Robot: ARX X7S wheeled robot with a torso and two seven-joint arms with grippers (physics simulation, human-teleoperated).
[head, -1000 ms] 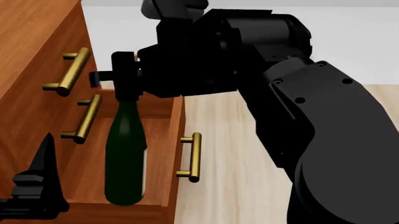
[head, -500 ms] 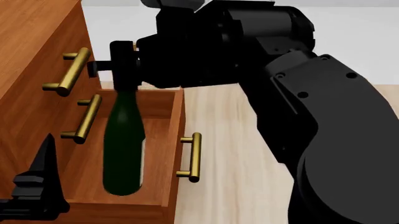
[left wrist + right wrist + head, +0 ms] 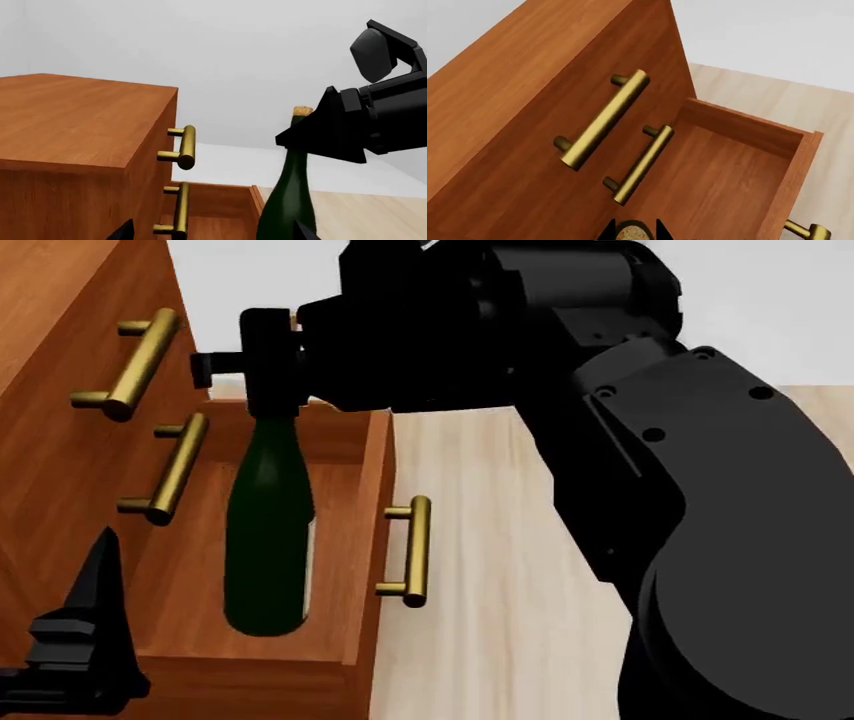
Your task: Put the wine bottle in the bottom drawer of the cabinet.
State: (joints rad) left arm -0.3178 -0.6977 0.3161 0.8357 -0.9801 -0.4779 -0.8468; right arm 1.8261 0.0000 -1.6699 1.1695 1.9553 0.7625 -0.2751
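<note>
Head view: right tool [image 3: 271,360] clamps the wine bottle [image 3: 270,540] at its neck, upright above the bottom drawer [image 3: 367,570] (pulled open); lower gently, release once seated.

Right arm is reaching across toward the left, right gripper [image 3: 271,375] clamping its fingers around the wine bottle [image 3: 270,540] neck. Left gripper [image 3: 83,640] is idling low at near left, fingers pointing up.
</note>
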